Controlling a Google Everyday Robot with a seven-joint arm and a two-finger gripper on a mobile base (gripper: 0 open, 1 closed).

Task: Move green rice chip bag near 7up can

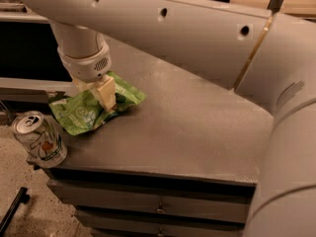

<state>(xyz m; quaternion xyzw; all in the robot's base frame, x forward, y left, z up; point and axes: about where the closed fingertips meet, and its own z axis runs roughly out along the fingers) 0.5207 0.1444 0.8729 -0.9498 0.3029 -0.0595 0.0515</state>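
Observation:
The green rice chip bag [81, 113] lies crumpled on the grey table top [197, 127] near its left front corner. The 7up can [40, 139], silver-white with green lettering and a red dot, stands upright at the table's front left corner, just in front and left of the bag. My gripper [101, 95] comes down from the white arm [163, 23] onto the middle of the bag and touches it. The gripper hides part of the bag's middle.
The arm's large white body [286, 147] fills the right side and top of the view. The table has drawers [158, 209] below its front edge. A speckled floor [19, 196] lies to the lower left, with a dark bar on it.

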